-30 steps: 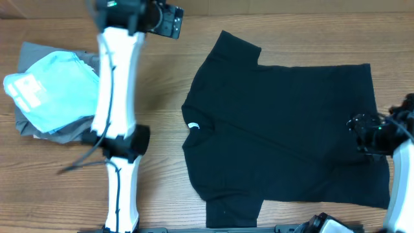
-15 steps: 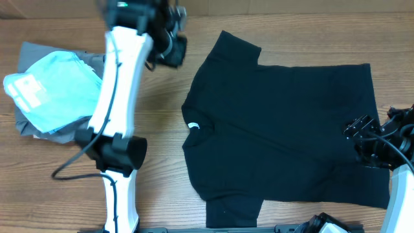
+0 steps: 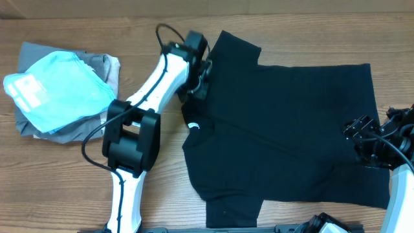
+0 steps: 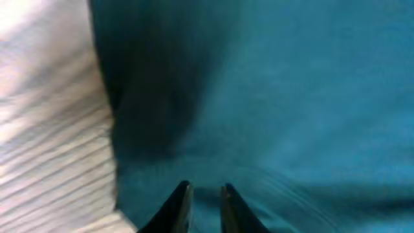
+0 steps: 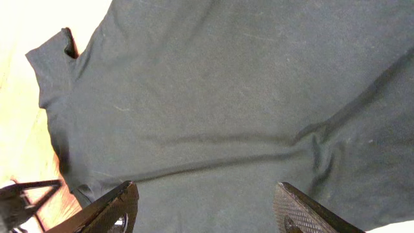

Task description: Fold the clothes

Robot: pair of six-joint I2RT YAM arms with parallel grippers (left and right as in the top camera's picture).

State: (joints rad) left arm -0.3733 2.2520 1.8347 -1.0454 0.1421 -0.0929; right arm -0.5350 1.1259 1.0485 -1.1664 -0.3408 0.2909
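Note:
The clothes, a black T-shirt (image 3: pixel 284 129), lie spread flat on the wooden table with the neck to the left and a small white label (image 3: pixel 194 126) showing inside it. My left gripper (image 3: pixel 197 72) hangs over the shirt's far shoulder, just beside the collar. In the blurred left wrist view, my left gripper (image 4: pixel 206 186) has its fingers nearly together above the fabric (image 4: pixel 291 97), with nothing pinched between them. My right gripper (image 3: pixel 362 139) sits over the hem at the right. In the right wrist view, my right gripper (image 5: pixel 206 184) stands wide open above the shirt (image 5: pixel 226 84).
A light blue folded garment (image 3: pixel 55 90) lies on top of grey folded garments (image 3: pixel 39 55) at the table's far left. Bare wood (image 3: pixel 162 168) lies between that pile and the shirt. The left arm's base stands at the near edge.
My left arm has swung from the back of the table onto the shirt's far shoulder, and its jaws have closed on the way. The right gripper has barely shifted.

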